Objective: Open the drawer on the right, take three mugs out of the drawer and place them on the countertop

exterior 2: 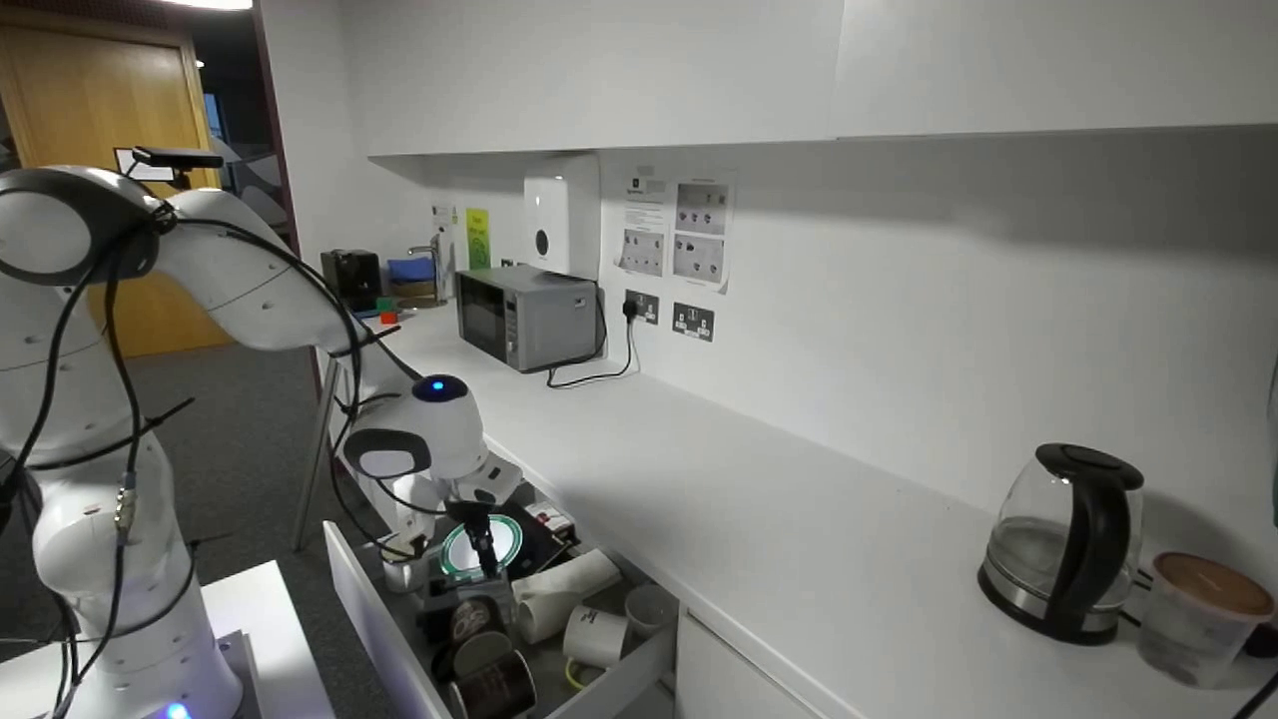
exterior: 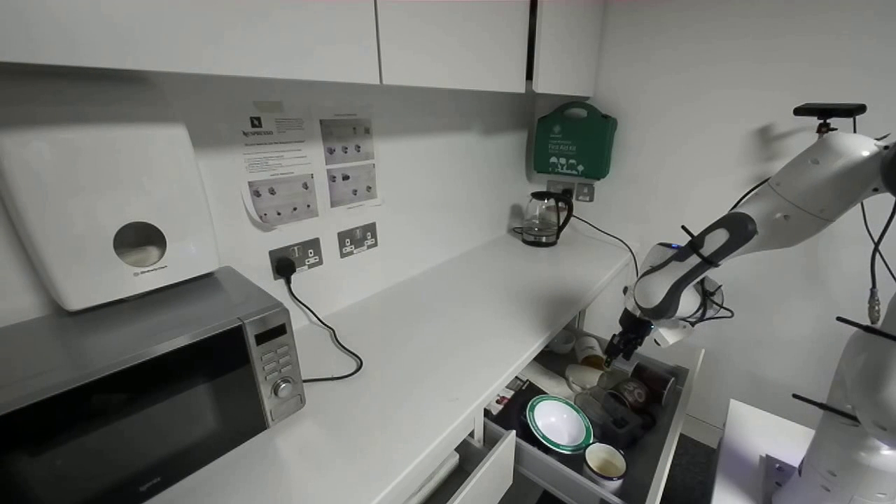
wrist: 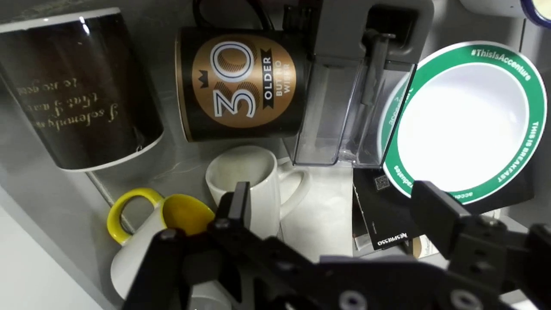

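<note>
In an exterior view, your gripper (exterior: 610,362) hangs over the pulled-out drawer (exterior: 553,476) beside the countertop (exterior: 420,336); a green-rimmed dish (exterior: 560,424) lies toward the near end, a narrower drawer (exterior: 491,467) juts out alongside, and the microwave (exterior: 161,392), a cable (exterior: 343,348) and the kettle (exterior: 542,225) occupy the countertop; in an exterior view, the arm (exterior 2: 265,290) leans in over the drawer and hides some contents, a pale cup (exterior 2: 650,611) sits in the drawer's corner, and a lidded tub (exterior 2: 1203,621) stands by the kettle; in the wrist view, your jaws are spread wide, with one finger (wrist: 239,204) partly hiding the white mug (wrist: 267,206), though you cannot tell whether they touch; the yellow-lined mug (wrist: 137,247) lies on its side just beside it; a black mug (wrist: 241,86) marked 30, a brown mug (wrist: 82,94) and a clear-sided container (wrist: 331,112) crowd close by, the container overlapping the dish's rim in this view.
</note>
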